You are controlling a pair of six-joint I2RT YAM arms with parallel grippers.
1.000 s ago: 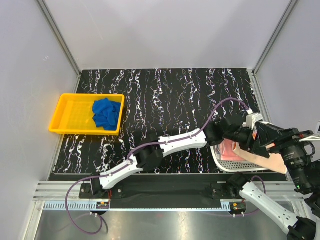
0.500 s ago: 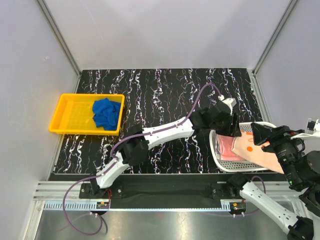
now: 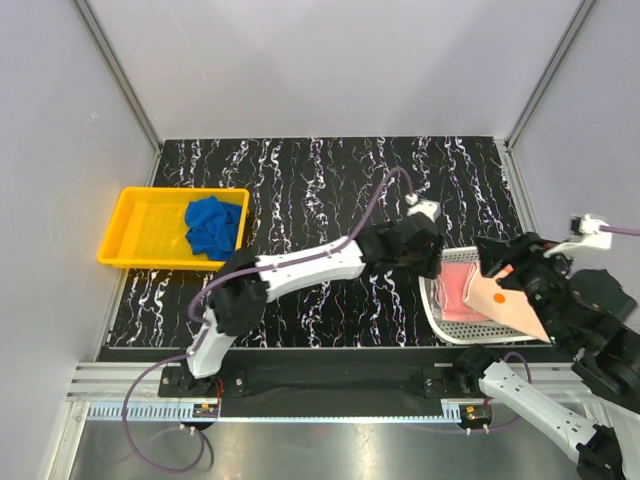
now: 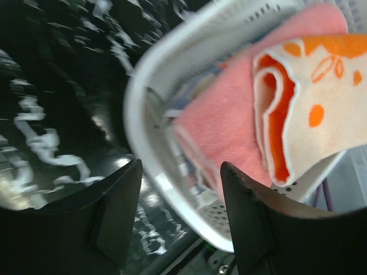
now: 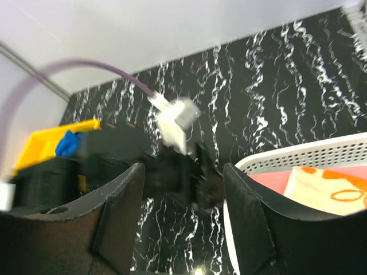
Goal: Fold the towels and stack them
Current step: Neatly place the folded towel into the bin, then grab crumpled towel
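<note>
A white mesh basket (image 3: 447, 325) stands at the near right. In it lies a pink towel (image 3: 457, 288), and an orange-and-cream printed towel (image 3: 503, 302) is draped over the pink one and the basket's right side. My left gripper (image 3: 433, 262) hovers open at the basket's left rim (image 4: 137, 97), holding nothing. The left wrist view shows the pink towel (image 4: 223, 120) and printed towel (image 4: 321, 103) just beyond the fingers. My right gripper (image 3: 497, 258) is open and empty above the basket's far side, facing left. A blue towel (image 3: 213, 226) lies crumpled in the yellow tray (image 3: 140, 235).
The yellow tray sits at the table's left edge. The left arm (image 3: 310, 270) stretches diagonally across the black marbled table. In the right wrist view the left wrist (image 5: 178, 172) is right ahead, with the basket (image 5: 298, 154) at lower right.
My left gripper has drawn back leftward from over the basket to its left rim. The printed towel now lies draped on the basket. The right arm has shifted over the basket.
</note>
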